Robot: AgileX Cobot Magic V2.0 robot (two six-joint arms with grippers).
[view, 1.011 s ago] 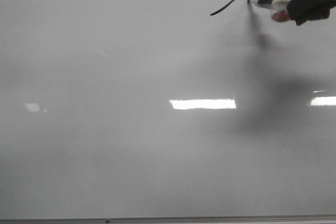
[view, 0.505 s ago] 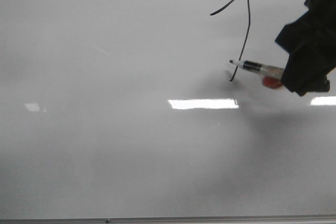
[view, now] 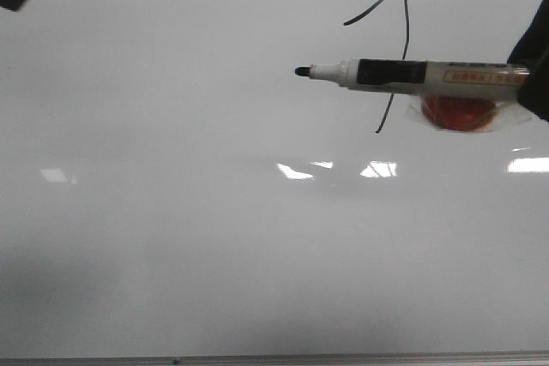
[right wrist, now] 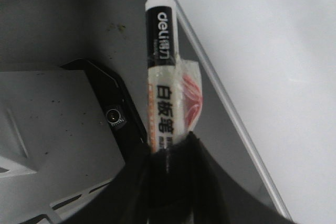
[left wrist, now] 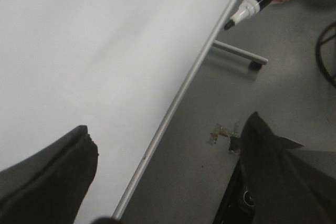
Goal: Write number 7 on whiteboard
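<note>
Holding: we grip the marker (view: 412, 74) in our right tool (right wrist: 170, 153), closed tight on its rear end, the barrel lying level with its black tip toward our left.
Why held so: we judge the tip (view: 301, 71) is off the board, since the left wrist view shows the nib out past the frame edge over the floor (left wrist: 273, 103).
Number 7 (view: 395, 49): it sits in the upper right of the whiteboard (view: 171, 212), a short slanted top stroke meeting a long, slightly bowed downstroke; to us both strokes look finished.
Left tool (left wrist: 163, 182): spread wide, holding nothing, near the board's frame strip (left wrist: 178, 95), apart from the writing.
Marker make: white plastic barrel, black band with printed lettering, and a clear crinkled wrap with a red patch (view: 459, 113) stuck to its side.
Board surface: glossy pale grey, smooth enough to mirror ceiling lights as bright rectangles (view: 377, 169); thin metal strip along the rim.
</note>
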